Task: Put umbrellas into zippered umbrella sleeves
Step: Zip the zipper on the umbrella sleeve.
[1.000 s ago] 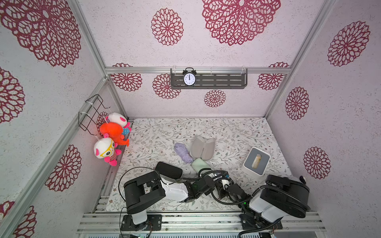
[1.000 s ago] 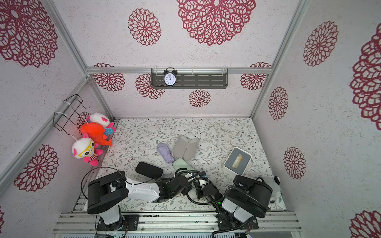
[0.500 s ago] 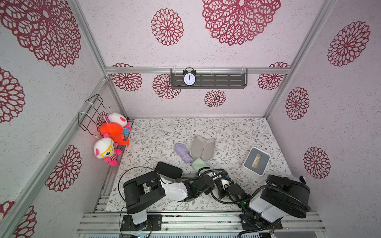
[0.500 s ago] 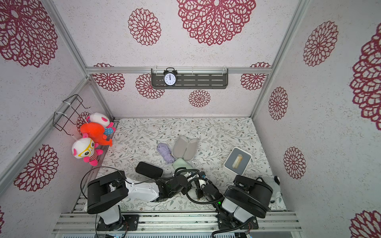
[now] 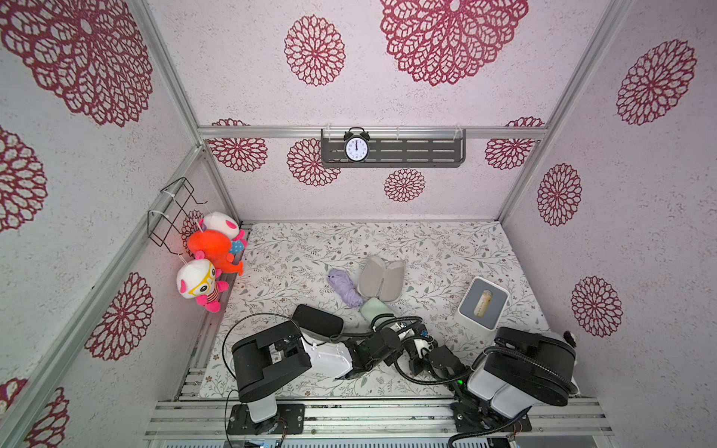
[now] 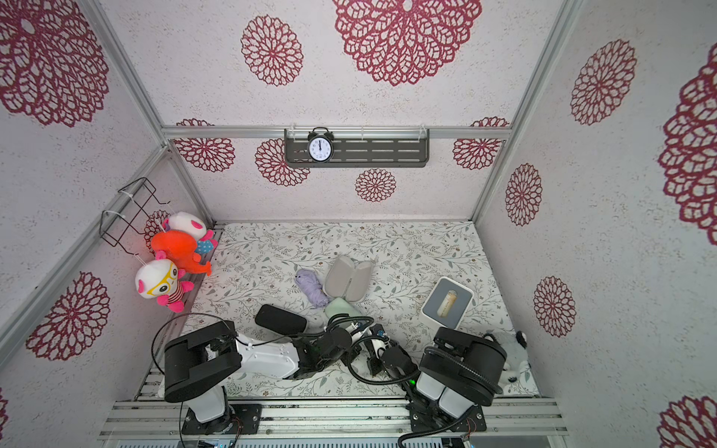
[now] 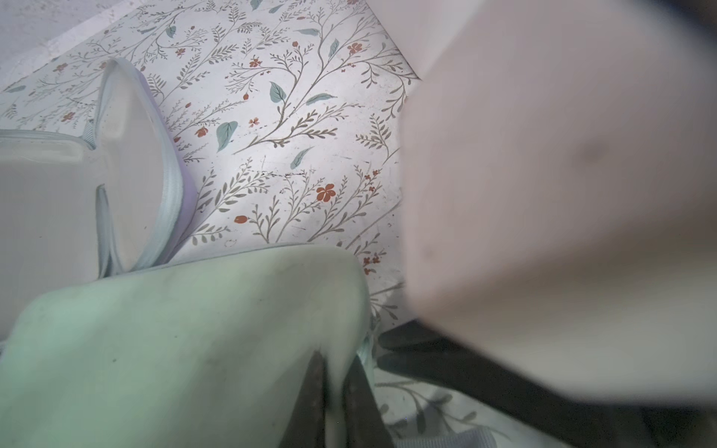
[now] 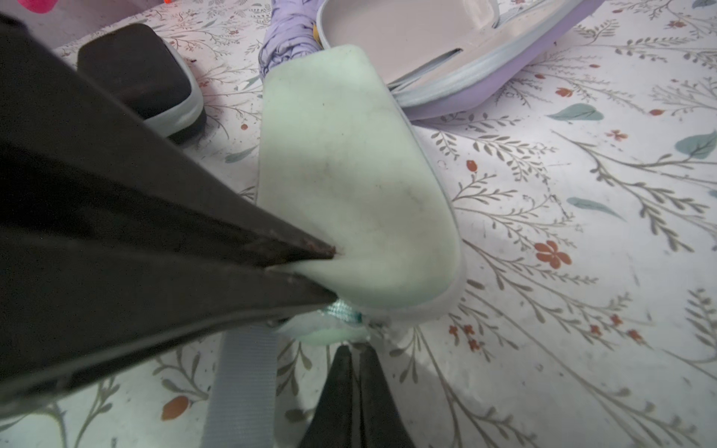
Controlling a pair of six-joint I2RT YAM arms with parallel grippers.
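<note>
Mint green umbrella sleeve [image 8: 349,174] is seen lying closed on the floral counter [image 5: 426,248], just beside the opened lilac sleeve [image 5: 382,277] and the lilac umbrella [image 5: 345,287]. The left arm [image 5: 329,357] and right arm [image 5: 438,358] are stretched low, converging on its near end. A fold of its shell is pinched by the left end effector [image 8: 331,271]. The right end effector [image 8: 353,357] is pressed together at the zipper end; whether anything is gripped cannot be told.

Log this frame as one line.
mint case: closed | left gripper: shut on its edge | right gripper: shut at its zipper end, hold unclear | lilac case: open, empty | lilac umbrella: beside it
</note>
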